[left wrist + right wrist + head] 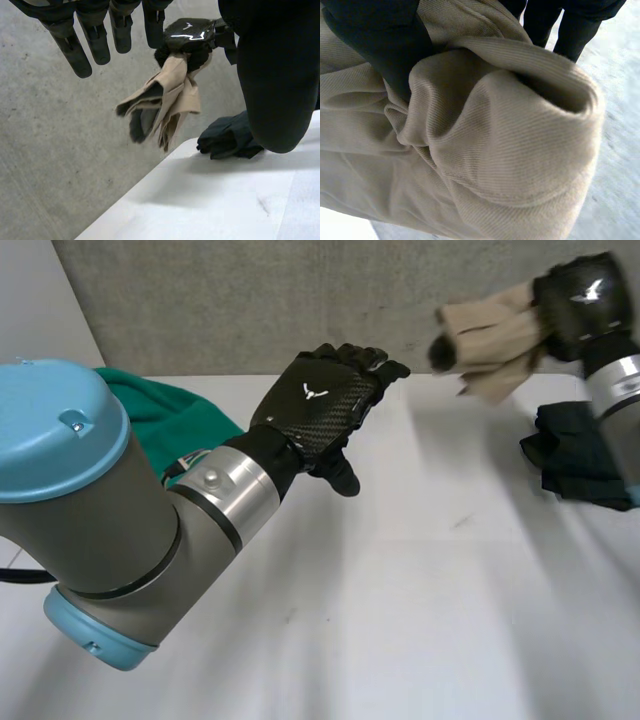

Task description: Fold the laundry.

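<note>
My right hand [578, 302] is raised above the table's far right corner, shut on a bunched beige garment [490, 340] that hangs from it in folds. In the left wrist view the right hand [189, 36] grips the beige garment [167, 97] by its upper end. In the right wrist view the ribbed beige garment [485, 145] bulges under my fingers [395, 45], which are curled round it. My left hand [325, 405] hovers open over the middle of the table, its fingers [85, 42] straight and holding nothing.
A dark crumpled garment [578, 455] lies on the white table [400, 590] at the right edge, below the right hand. A green garment [165, 410] lies at the far left, behind my left arm. A grey wall [250, 300] runs behind the table.
</note>
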You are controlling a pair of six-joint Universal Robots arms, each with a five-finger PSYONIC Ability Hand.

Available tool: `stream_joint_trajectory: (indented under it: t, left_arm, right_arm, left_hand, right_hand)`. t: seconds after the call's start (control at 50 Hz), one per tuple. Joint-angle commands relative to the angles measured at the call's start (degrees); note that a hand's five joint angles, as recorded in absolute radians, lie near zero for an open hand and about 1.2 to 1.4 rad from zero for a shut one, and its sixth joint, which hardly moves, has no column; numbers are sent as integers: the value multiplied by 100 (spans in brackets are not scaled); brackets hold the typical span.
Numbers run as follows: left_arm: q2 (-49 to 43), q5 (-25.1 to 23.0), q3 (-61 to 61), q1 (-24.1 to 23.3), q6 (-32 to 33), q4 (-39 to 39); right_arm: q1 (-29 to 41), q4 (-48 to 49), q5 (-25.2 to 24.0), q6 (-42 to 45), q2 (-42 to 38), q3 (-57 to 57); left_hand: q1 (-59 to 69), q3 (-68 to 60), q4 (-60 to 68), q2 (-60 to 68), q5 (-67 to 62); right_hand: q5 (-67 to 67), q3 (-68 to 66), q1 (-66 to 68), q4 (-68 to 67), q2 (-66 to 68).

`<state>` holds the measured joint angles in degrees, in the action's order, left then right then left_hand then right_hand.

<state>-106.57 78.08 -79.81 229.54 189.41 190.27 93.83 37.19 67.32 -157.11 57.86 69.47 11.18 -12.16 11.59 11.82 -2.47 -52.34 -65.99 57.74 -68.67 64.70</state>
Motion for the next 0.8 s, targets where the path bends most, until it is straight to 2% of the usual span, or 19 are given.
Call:
stream_joint_trajectory:
  t: [0.02,0.12,0.26,0.38,0.54,0.56,0.62,0.7,0.8]
  left_arm:
    - [-4,-73,36,-128,0,1]
    - [-57,-302,18,-172,0,1]
    - [-127,-311,27,-172,-1,1]
    - [-224,-311,36,-172,-9,1]
    - [-268,-311,1,-172,-9,1]
    - [-268,-311,1,-181,-9,1]
    - [-259,-311,1,-181,-9,1]
    - [-233,-311,1,-190,-18,1]
    - [-215,-311,1,-225,-27,-7]
  right_arm:
    - [-1339,34,-544,-1109,-1046,-1083]
    - [-2026,43,-878,-1339,-1977,-1672]
    - [-2343,86,-1414,-1287,-2972,-1955]
    - [-2370,96,-1494,-1155,-3228,-1876]
    - [-2379,95,-1758,-1102,-3079,-1516]
    - [-2370,69,-1731,-1102,-2957,-1420]
    - [-2379,-10,-1661,-1093,-2737,-1244]
    - [-2457,-290,-1407,-1093,-2122,-831]
    - [-2738,-1097,-994,-1032,-1262,-400]
  left_hand:
    - [-13,110,-53,-76,141]
    - [4,94,-36,-59,125]
    - [38,60,-3,-26,91]
    - [71,26,31,8,57]
    - [88,9,48,25,40]
    - [88,9,48,25,40]
    - [71,26,31,8,57]
    - [71,26,31,8,57]
    - [55,43,14,-9,74]
  right_hand:
    - [-1766,-1401,2226,-1133,1530]
    - [-1766,-1401,2226,-1133,1530]
    - [-1766,-1401,2226,-1133,1530]
    - [-1766,-1401,2226,-1133,1530]
    - [-1766,-1401,2226,-1133,1530]
    - [-473,-108,933,160,237]
    - [5074,5439,-4614,5707,-5310]
    - [5234,5599,-4774,5867,-5470]
    - [5234,5599,-4774,5867,-5470]
